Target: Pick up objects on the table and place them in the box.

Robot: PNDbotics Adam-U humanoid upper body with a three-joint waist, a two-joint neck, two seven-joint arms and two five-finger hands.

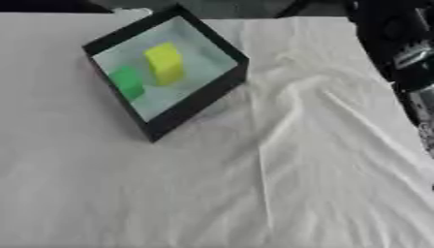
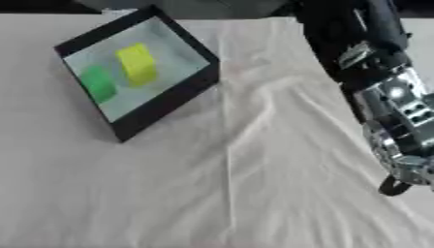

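Note:
A black-walled box (image 1: 196, 98) with a pale floor stands at the back left of the white cloth. Inside it a yellow block (image 1: 164, 63) stands upright, and a green block (image 1: 127, 82) sits to its left. My right arm (image 2: 373, 72) comes down the right side from the upper edge, black above and silver lower down. Of my right hand (image 2: 395, 184) only a dark curved part shows at the right edge, well to the right of the box and holding nothing that I can see. My left hand does not show in either view.
A wrinkled white cloth (image 1: 254, 184) covers the table, with creases running from the box toward the front right. A dark strip (image 1: 51, 6) lies along the far edge behind the table.

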